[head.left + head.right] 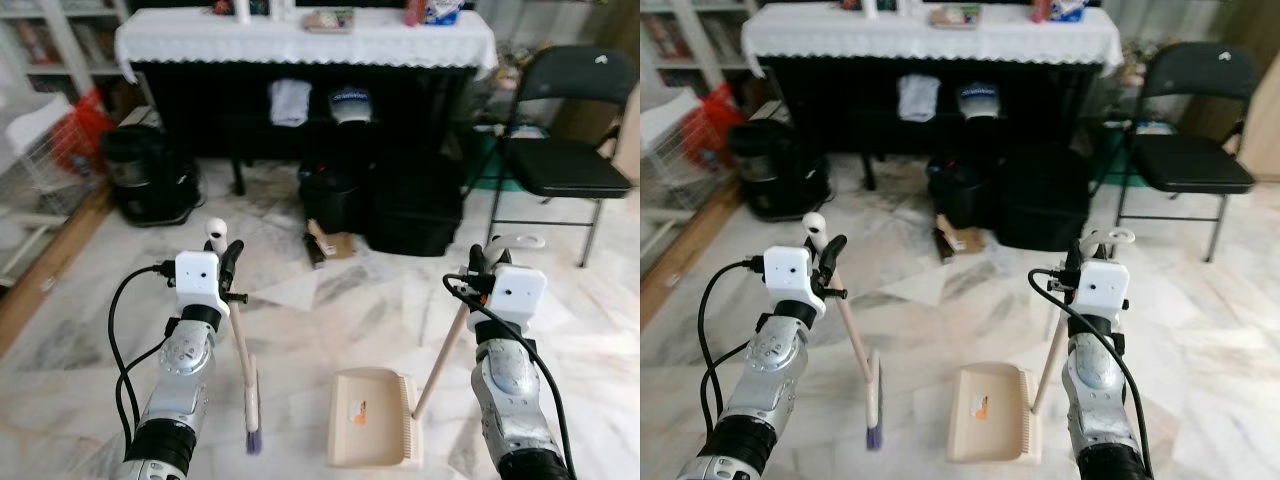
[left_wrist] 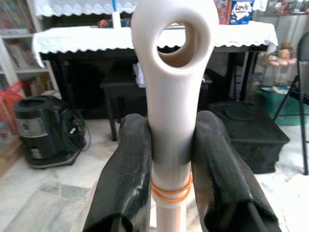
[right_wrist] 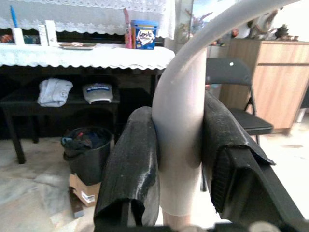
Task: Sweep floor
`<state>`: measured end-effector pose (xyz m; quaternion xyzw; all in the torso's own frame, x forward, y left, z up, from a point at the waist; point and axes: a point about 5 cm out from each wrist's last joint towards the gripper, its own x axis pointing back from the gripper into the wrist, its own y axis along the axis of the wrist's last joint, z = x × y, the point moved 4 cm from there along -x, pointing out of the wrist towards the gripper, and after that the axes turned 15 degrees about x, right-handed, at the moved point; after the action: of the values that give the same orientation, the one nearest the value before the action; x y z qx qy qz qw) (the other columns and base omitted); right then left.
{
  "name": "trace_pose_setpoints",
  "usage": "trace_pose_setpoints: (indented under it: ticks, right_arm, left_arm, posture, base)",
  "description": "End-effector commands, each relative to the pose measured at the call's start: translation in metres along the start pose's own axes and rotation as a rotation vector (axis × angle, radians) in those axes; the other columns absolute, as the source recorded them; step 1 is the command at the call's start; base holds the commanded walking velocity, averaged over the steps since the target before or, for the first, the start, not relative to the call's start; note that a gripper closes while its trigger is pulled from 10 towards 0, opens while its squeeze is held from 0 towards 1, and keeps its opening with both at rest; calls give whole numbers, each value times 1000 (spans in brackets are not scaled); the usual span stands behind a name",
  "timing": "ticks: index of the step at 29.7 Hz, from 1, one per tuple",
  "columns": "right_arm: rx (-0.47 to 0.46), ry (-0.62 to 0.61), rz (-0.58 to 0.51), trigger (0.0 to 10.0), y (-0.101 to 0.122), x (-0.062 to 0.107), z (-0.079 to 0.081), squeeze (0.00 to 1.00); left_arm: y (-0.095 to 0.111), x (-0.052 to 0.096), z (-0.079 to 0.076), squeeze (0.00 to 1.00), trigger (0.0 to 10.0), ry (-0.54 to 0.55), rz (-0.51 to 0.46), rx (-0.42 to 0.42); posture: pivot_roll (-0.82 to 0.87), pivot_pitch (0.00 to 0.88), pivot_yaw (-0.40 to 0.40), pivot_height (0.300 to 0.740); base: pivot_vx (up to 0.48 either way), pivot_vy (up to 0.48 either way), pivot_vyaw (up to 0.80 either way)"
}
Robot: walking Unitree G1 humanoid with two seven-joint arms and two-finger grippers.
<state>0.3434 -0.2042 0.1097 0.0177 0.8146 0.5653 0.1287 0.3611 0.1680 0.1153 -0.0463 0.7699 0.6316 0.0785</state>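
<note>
Holding both tools upright over the marble floor [image 1: 330, 300], with sweeping seemingly just at its start. Left gripper [image 1: 228, 262] clamped on the handle of the broom [image 1: 247, 385], bristles resting on the floor just in front of the robot, a little left of centre. Right gripper [image 1: 485, 268] clamped on the handle of the dustpan [image 1: 372, 432], pan flat on the floor near the robot, just right of the broom head. No dirt visible in the pan, none gathered before it; judged from that, nearly all of the sweeping left to do. Farther off, a small cardboard box [image 1: 335, 243] lying on the floor in front of the black bin [image 1: 330, 198], near the cloth-covered table [image 1: 300, 45]. Folding chair [image 1: 565, 130] at the far right, a dark appliance [image 1: 140, 175] at the far left.

From the head views, whole layout of tools, floor and furniture. From the left wrist view, black fingers [image 2: 128, 174] pressed on both sides of the pale handle below its hanging loop, an orange rubber band around the shaft. From the right wrist view, fingers [image 3: 133, 174] squeezing the curved grey handle, plus a wooden cabinet [image 3: 270, 82] behind the chair.
</note>
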Motion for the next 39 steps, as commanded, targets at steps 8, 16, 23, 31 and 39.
trace_pose_setpoints:
  ticks: [8,16,23,31,39]
  right_arm:
    - [-15,-8,-63,10000,15,-4,2,0]
    - [-16,-9,-69,10000,15,-3,3,0]
    - [-18,-10,-74,10000,16,-3,3,0]
    - [-17,-11,-69,10000,14,-2,2,0]
    - [-25,-18,-57,10000,13,-2,1,0]
  left_arm:
    - [11,-3,1,0,10000,-18,-41,-21]
    - [10,-2,-2,0,10000,-36,-28,-28]
    - [9,-3,-4,0,10000,-44,-25,-26]
    - [9,-3,-4,0,10000,-46,-26,-24]
    - [9,-2,-6,0,10000,-50,-26,-19]
  posture:
    - [-65,0,32,740]
    - [-66,0,35,740]
    - [-65,0,36,740]
    - [-65,0,37,740]
    - [-63,0,32,740]
  base:
    - [0,0,-293]
    - [0,0,0]
    - [188,0,0]
    - [277,0,0]
    - [282,0,0]
